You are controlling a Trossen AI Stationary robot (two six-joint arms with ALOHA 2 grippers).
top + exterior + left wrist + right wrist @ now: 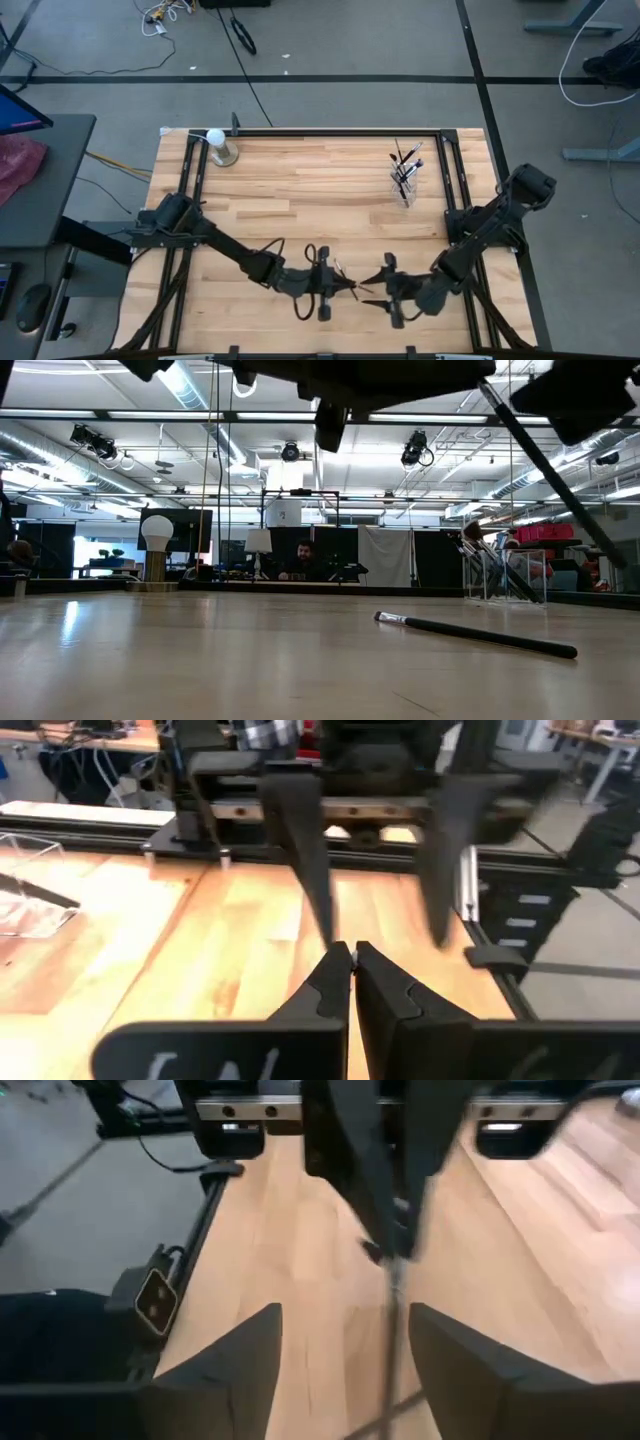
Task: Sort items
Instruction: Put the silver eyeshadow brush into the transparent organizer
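1. My left pincer [352, 955] is over the worktop [300, 190] near the middle of its front edge. Its fingers are pressed together on one thin dark brush [394, 1295]. From my right wrist I see the stick run out of those closed tips towards me.
2. My right pincer [346, 1320] faces it tip to tip, just beside it. Its fingers are spread wide on either side of the stick and do not touch it.
3. A second brush [475, 635] lies flat on the worktop towards the front edge, below my arms, with its metal ferrule pointing left.
4. The other sorted brushes [405, 158] stand upright in the clear cup [404, 185], towards the far right corner. A white ball on a metal base [218, 145] stands at the far left corner, well apart and not mine to sort.
5. I judge these brushes very light and stiff, with a smooth, narrow handle that can roll or swivel in a pinch. The tuft is soft and would deform, so I would not squeeze it.
6. I would hold one on the bare handle near its middle, so that neither end droops.
7. The one lying flat leaves little room under it. I would bring the fingers down across the handle, straddling it, and close gently.
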